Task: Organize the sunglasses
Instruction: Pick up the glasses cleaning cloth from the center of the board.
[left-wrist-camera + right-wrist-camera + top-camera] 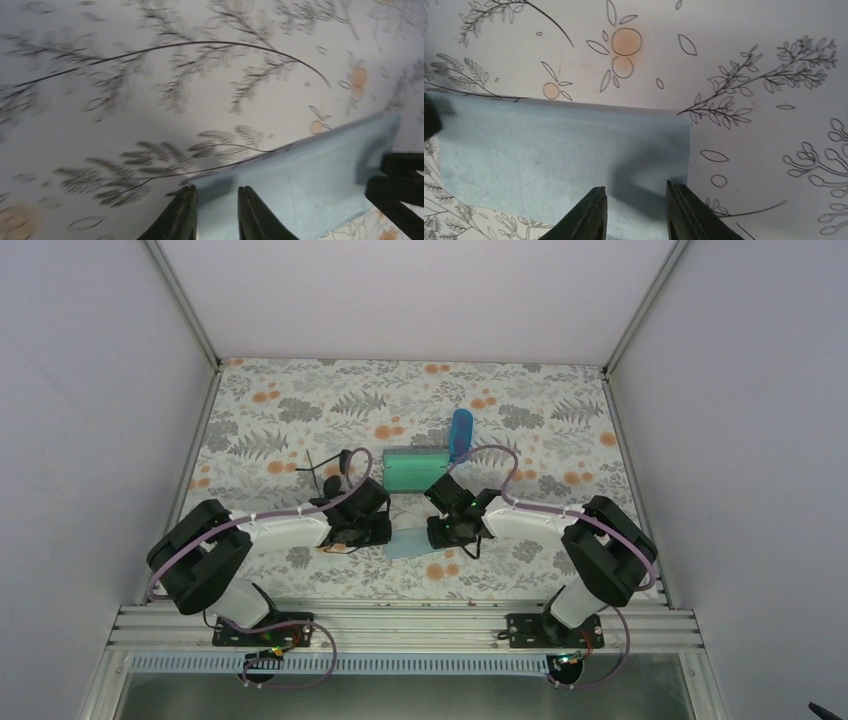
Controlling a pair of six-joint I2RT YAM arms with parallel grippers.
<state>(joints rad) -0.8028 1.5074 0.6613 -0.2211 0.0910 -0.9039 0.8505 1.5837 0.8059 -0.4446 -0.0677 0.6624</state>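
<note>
The black-framed sunglasses (330, 470) lie on the flowered table, left of a green rectangular case (415, 468), with temples spread. The pink-red pair is not in view. My left gripper (383, 534) is open, low over the left corner of a light blue cloth (413, 544); the left wrist view shows the jaws (216, 194) apart astride that corner of the cloth (310, 175). My right gripper (440, 532) is open over the cloth's right edge; the right wrist view shows the jaws (635, 191) apart above the flat cloth (549, 150). Nothing is held.
A blue oblong case (461, 435) stands just right of and behind the green case. The two grippers face each other closely over the cloth; the right one shows in the left wrist view (397, 182). White walls enclose the table.
</note>
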